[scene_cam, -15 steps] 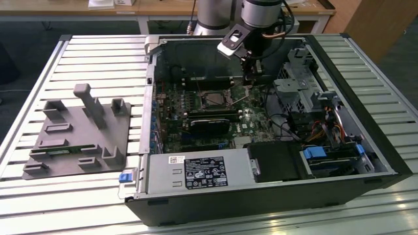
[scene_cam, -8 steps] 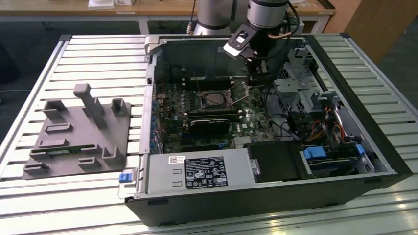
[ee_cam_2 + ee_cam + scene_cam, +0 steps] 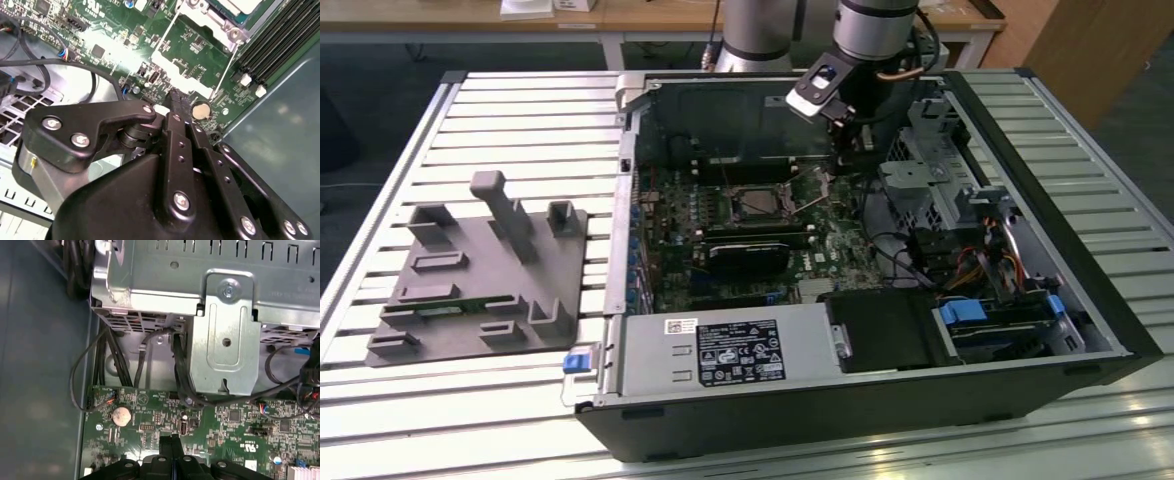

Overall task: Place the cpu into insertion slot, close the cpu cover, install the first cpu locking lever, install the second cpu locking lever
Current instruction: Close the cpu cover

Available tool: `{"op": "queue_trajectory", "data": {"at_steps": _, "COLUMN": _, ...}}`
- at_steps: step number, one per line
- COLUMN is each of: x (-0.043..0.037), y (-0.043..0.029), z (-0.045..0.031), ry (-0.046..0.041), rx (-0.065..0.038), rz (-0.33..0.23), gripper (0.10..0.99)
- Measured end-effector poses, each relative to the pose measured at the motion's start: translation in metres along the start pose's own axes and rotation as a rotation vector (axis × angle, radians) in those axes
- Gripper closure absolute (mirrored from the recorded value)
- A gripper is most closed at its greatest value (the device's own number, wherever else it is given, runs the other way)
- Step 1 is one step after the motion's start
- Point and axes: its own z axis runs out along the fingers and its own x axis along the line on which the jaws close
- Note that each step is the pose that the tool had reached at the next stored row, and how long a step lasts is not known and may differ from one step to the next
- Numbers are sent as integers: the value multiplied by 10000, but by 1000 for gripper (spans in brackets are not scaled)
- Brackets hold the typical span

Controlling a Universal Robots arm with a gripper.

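Gripper (image 3: 843, 150) closed, holding nothing | hangs over board (image 3: 838, 240) | slot (image 3: 761, 205) near, at 7 o'clock from it in exterior view

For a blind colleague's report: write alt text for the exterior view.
The arm's gripper hangs inside an open computer case, near the silvery-rimmed insertion slot on the green board. The case lies on a slatted metal table, with a grey fixture block at the exterior view's left.
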Motion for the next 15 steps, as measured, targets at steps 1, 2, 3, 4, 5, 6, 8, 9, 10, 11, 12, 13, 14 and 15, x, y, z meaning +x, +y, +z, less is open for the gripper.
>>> {"op": "queue_trajectory", "data": {"at_steps": 1, "x": 2, "y": 8, "z": 6, "ry": 0, "rx": 6, "rz": 1, "gripper": 980}}
{"op": "queue_trajectory", "data": {"at_steps": 2, "x": 3, "y": 15, "z": 13, "ry": 0, "rx": 14, "rz": 0, "gripper": 980}}
{"op": "queue_trajectory", "data": {"at_steps": 3, "x": 6, "y": 18, "z": 21, "ry": 0, "rx": 22, "rz": 0, "gripper": 980}}
{"op": "queue_trajectory", "data": {"at_steps": 4, "x": 10, "y": 20, "z": 29, "ry": 0, "rx": 27, "rz": 2, "gripper": 980}}
{"op": "queue_trajectory", "data": {"at_steps": 5, "x": 14, "y": 21, "z": 40, "ry": 1, "rx": 32, "rz": 3, "gripper": 980}}
{"op": "queue_trajectory", "data": {"at_steps": 6, "x": 17, "y": 21, "z": 51, "ry": 1, "rx": 35, "rz": 4, "gripper": 980}}
{"op": "queue_trajectory", "data": {"at_steps": 8, "x": 21, "y": 21, "z": 77, "ry": 2, "rx": 40, "rz": 9, "gripper": 980}}
{"op": "queue_trajectory", "data": {"at_steps": 9, "x": 22, "y": 22, "z": 89, "ry": 2, "rx": 42, "rz": 10, "gripper": 980}}
{"op": "queue_trajectory", "data": {"at_steps": 10, "x": 23, "y": 22, "z": 99, "ry": 1, "rx": 43, "rz": 12, "gripper": 980}}
{"op": "queue_trajectory", "data": {"at_steps": 11, "x": 24, "y": 22, "z": 109, "ry": 1, "rx": 43, "rz": 14, "gripper": 980}}
{"op": "queue_trajectory", "data": {"at_steps": 12, "x": 24, "y": 22, "z": 117, "ry": 1, "rx": 43, "rz": 16, "gripper": 980}}
{"op": "queue_trajectory", "data": {"at_steps": 13, "x": 24, "y": 22, "z": 122, "ry": 1, "rx": 43, "rz": 16, "gripper": 980}}
{"op": "queue_trajectory", "data": {"at_steps": 14, "x": 23, "y": 22, "z": 123, "ry": -1, "rx": 44, "rz": 16, "gripper": 980}}
{"op": "queue_trajectory", "data": {"at_steps": 15, "x": 24, "y": 21, "z": 125, "ry": -1, "rx": 44, "rz": 16, "gripper": 980}}
